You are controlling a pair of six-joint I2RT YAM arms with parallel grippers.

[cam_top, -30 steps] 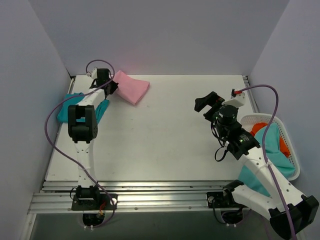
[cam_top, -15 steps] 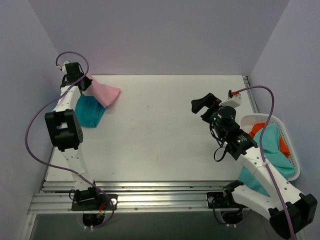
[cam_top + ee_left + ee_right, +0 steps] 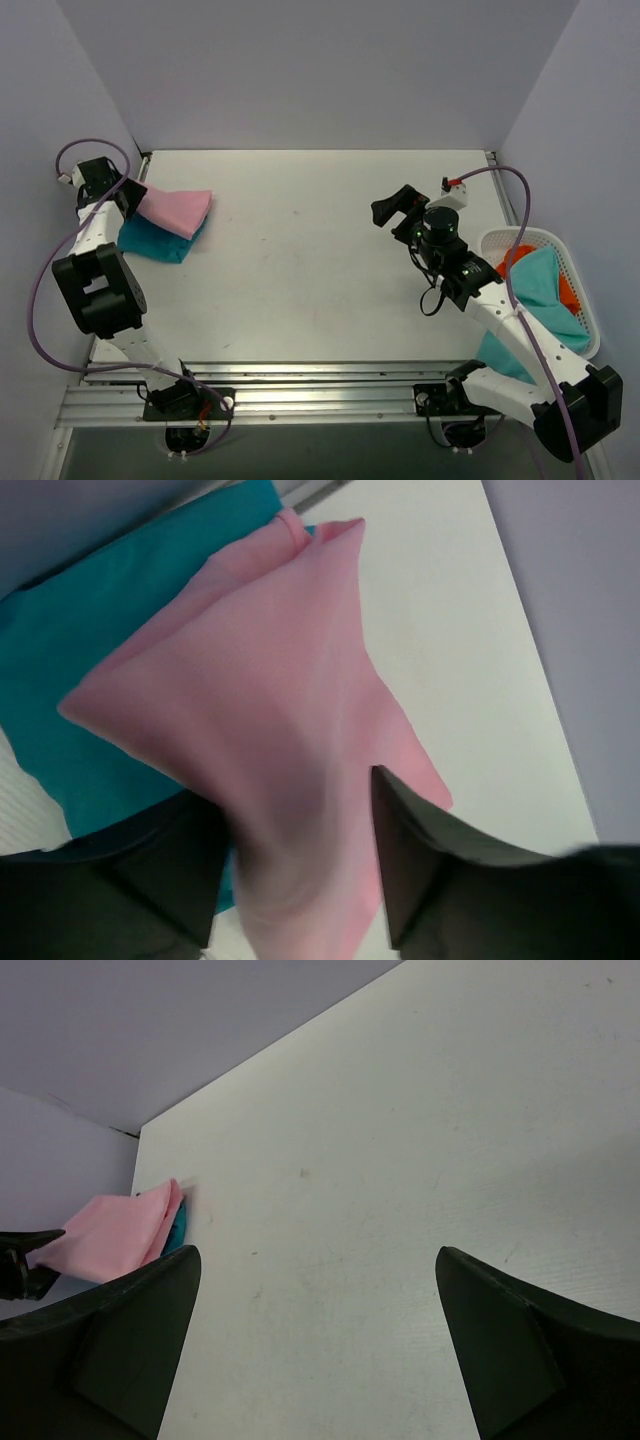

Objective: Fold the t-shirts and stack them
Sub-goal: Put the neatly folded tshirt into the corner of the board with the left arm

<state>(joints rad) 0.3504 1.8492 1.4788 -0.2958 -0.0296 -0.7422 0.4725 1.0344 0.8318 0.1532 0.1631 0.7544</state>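
A folded pink t-shirt (image 3: 176, 209) lies on top of a folded teal-blue t-shirt (image 3: 152, 243) at the table's far left. My left gripper (image 3: 128, 197) is at the pink shirt's left end. In the left wrist view its jaws stand apart, with the pink t-shirt (image 3: 250, 690) running loosely between them over the teal-blue t-shirt (image 3: 90, 630). My right gripper (image 3: 392, 208) hovers open and empty over the table's right half. Its camera looks across at the pink t-shirt (image 3: 110, 1235) and a sliver of the teal-blue t-shirt (image 3: 179, 1228).
A white lattice basket (image 3: 587, 312) stands at the right edge. It holds a teal cloth (image 3: 545, 290) and an orange one (image 3: 520, 258). More teal cloth (image 3: 508, 357) hangs out toward the near side, under the right arm. Grey walls close in the table on three sides.
The left arm swung left with the pink t-shirt and set it on the teal-blue one, then its jaws came apart. The right arm shifted slightly left.
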